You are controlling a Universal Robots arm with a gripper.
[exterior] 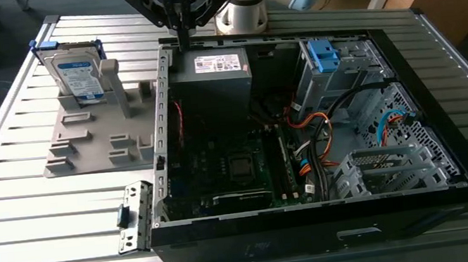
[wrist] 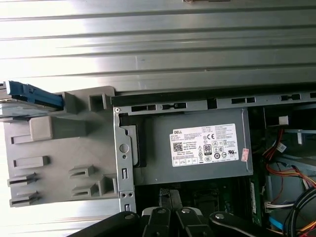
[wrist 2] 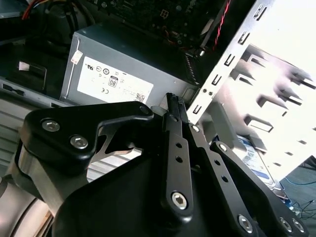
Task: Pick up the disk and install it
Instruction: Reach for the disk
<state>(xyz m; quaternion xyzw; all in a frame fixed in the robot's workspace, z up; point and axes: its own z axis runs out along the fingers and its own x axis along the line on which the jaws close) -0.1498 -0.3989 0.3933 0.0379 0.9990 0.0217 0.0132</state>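
Slatted metal table (exterior: 45,204) is carrying everything in front of me. I am hanging my claw (exterior: 182,41) with its two fingers pressed together and gripping nothing. It is hovering just above the rim of the open computer case (exterior: 312,242), over the grey power box (exterior: 212,82) with the white sticker. The disk (exterior: 76,72) is standing on edge outside the case, past its wall on the exterior view's left. It is leaning in a grey fixture (exterior: 90,140) that is lying just beside that wall. A bare blue bracket (exterior: 323,54) is sitting inside the case, across the power box from the disk.

I am judging the risks like this. Fingers this tight together are not going to fit around the disk, so coming down on it this way would be jabbing its top edge and tipping it off its posts. The case rim is running right under my fingertips, and a low sideways sweep toward the disk would be catching on it. The grey box is lying nearest me and could be taken for the target.

I am counting one claw, one disk, one fixture, one case, one power box and one blue bracket.
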